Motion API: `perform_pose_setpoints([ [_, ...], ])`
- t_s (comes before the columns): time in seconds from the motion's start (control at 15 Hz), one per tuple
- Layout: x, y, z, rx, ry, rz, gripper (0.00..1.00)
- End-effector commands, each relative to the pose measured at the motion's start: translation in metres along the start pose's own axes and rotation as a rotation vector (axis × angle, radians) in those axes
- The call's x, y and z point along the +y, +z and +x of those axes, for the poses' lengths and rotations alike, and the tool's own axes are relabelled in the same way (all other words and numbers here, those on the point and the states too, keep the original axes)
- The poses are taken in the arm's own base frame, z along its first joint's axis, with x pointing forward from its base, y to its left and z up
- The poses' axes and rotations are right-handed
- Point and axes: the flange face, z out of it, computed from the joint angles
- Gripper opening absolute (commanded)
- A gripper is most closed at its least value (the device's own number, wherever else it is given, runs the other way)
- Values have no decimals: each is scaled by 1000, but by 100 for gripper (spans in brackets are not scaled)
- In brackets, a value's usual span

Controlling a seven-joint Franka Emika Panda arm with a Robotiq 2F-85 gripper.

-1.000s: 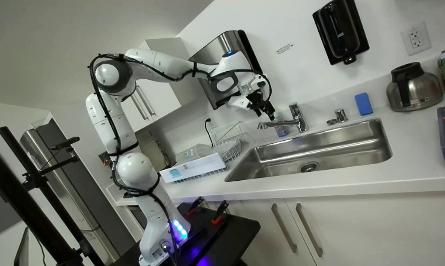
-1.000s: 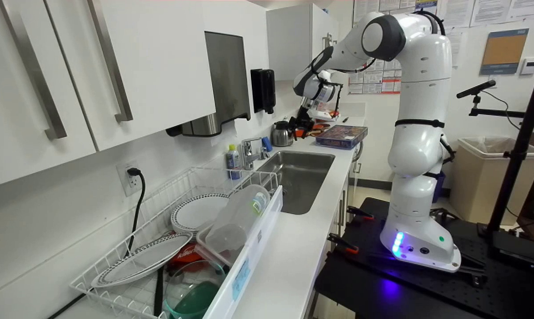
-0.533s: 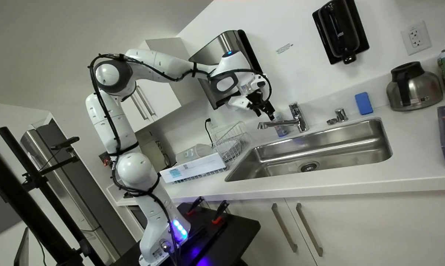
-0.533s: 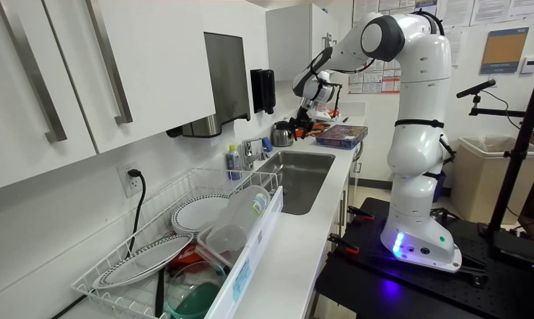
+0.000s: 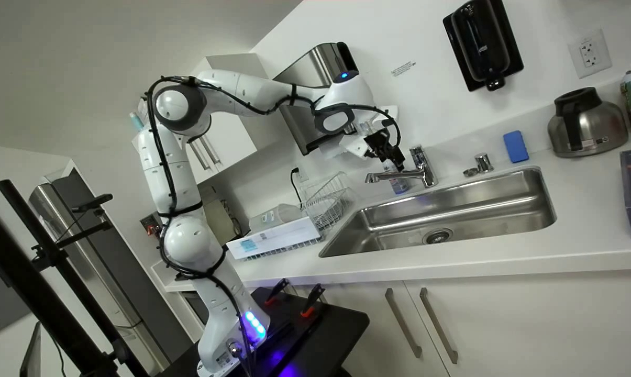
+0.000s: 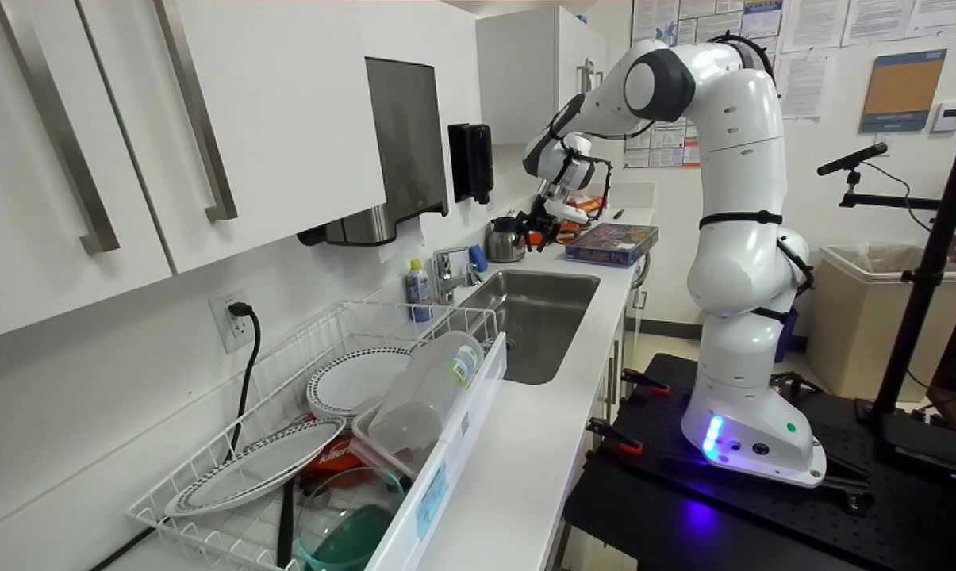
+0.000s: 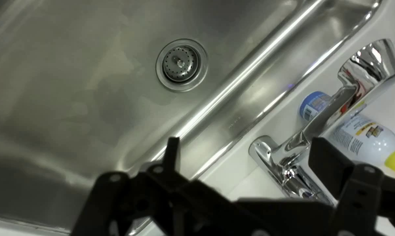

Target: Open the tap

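Note:
The tap (image 5: pixel 424 168) is chrome, with an upright post, a long thin spout and a small lever on top. It stands behind the sink in both exterior views, also here (image 6: pixel 445 277). In the wrist view the spout (image 7: pixel 338 109) runs to the upper right. My gripper (image 5: pixel 395 163) hangs above the spout, left of the lever in that exterior view; it also shows in an exterior view (image 6: pixel 535 242). In the wrist view the gripper (image 7: pixel 245 142) is open with nothing between its fingers. The tap's post stands between them in the picture, apparently lower down; the lever's end is hidden behind the gripper.
A bottle with a yellow cap (image 7: pixel 364 134) stands behind the spout. The steel sink (image 5: pixel 509 207) lies in front of the tap. A stubby chrome fitting (image 5: pixel 484 163) and a blue sponge (image 5: pixel 516 146) are beside it. A dish rack (image 6: pixel 351 313) and a towel dispenser (image 6: pixel 408 135) are near.
Over the last half second the arm and gripper have moved rightward in an exterior view, nearer the tap's post and lever. The tap looks the same.

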Motion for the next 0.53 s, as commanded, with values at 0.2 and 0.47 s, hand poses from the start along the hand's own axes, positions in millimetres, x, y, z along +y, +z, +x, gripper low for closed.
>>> perform_pose_setpoints([
  [0.2, 32, 28, 54, -4, 179, 299, 100],
  [0.47, 49, 35, 75, -14, 309, 420, 100],
])
